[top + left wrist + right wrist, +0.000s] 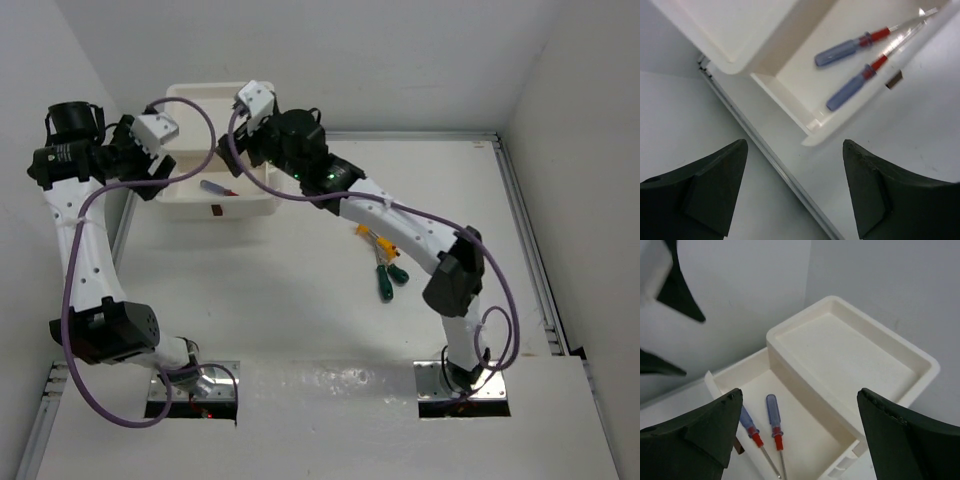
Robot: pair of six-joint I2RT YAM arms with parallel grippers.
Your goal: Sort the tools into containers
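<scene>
The white container unit (196, 96) stands at the far left, one drawer (250, 207) pulled out toward me, brown tab (216, 210) on its front. Two blue-red screwdrivers (849, 48) (852, 88) lie in that drawer; they also show in the right wrist view (773, 416) (748, 422), beside the empty top tray (850, 352). One yellow-orange screwdriver (375, 238) and two dark green ones (384, 281) (397, 270) lie on the table under my right arm. My left gripper (795, 145) is open and empty, left of the drawer. My right gripper (799, 396) is open and empty above the unit.
A metal rail (775, 162) runs along the table's left edge under my left gripper. Walls close in behind and left of the unit. My left gripper's fingers (677, 292) show close by in the right wrist view. Purple cables (200, 120) hang over the unit.
</scene>
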